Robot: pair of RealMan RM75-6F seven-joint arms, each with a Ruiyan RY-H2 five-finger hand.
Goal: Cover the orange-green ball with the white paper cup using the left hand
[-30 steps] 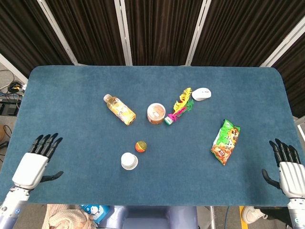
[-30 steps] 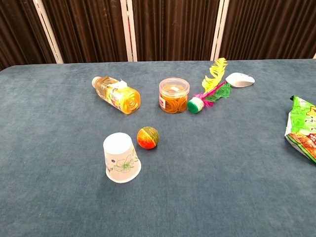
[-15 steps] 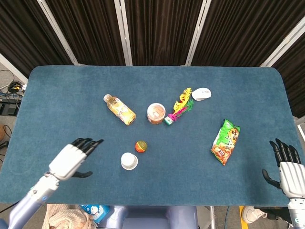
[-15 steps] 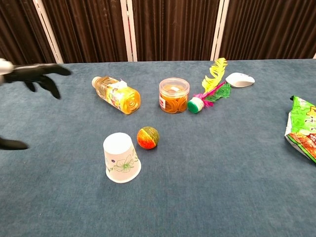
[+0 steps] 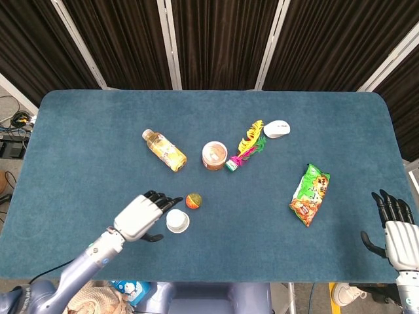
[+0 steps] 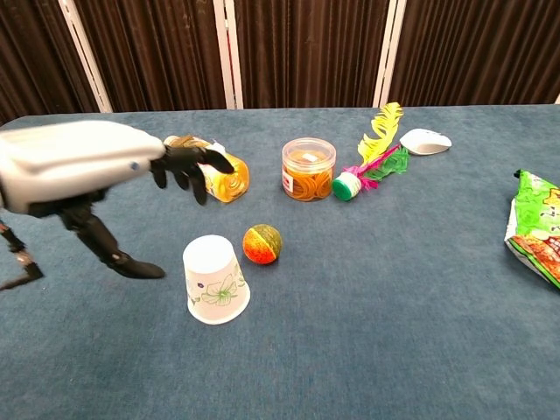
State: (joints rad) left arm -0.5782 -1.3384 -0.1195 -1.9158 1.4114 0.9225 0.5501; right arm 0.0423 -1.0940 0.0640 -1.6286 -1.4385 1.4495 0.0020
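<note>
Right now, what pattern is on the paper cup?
White paper cup with a faint green floral print on its side; chest view shows it best.

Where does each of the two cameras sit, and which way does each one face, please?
Head view: high above the near edge, looking steeply down on the table; left hand by the white paper cup, right hand at the lower right corner.
Chest view: low at the near edge, looking across toward the curtains; only the left hand shows.
Shared: cup, orange-green ball, left hand.
</note>
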